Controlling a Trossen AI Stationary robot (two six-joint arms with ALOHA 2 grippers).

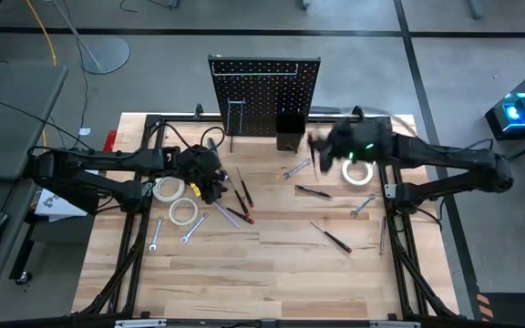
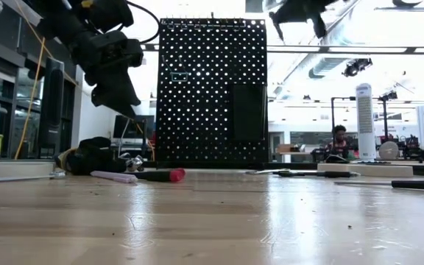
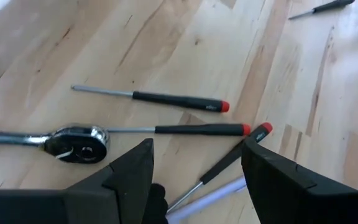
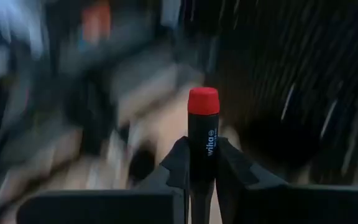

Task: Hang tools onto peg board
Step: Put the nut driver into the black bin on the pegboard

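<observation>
The right gripper [image 4: 202,163] pinches a black screwdriver [image 4: 202,140] with a red cap, its fingers pressed against the handle; in the high view it hangs [image 1: 322,150] above the table [image 1: 272,273], near the small black bin [image 1: 288,128] at the foot of the peg board [image 1: 264,96]; the left gripper [image 3: 194,171] is spread wide over 3 slim red-tipped screwdrivers [image 3: 179,101] and a silver ratchet wrench [image 3: 76,142] lying on the wood; seen from above, that gripper [image 1: 215,182] sits just beside 2 white tape rolls [image 1: 169,189], with 2 small wrenches [image 1: 190,235] close to them; another tape roll [image 1: 358,173] lies under the right arm; more screwdrivers [image 1: 334,237] are scattered across the middle of the table; the peg board stands upright at the table's far edge.
</observation>
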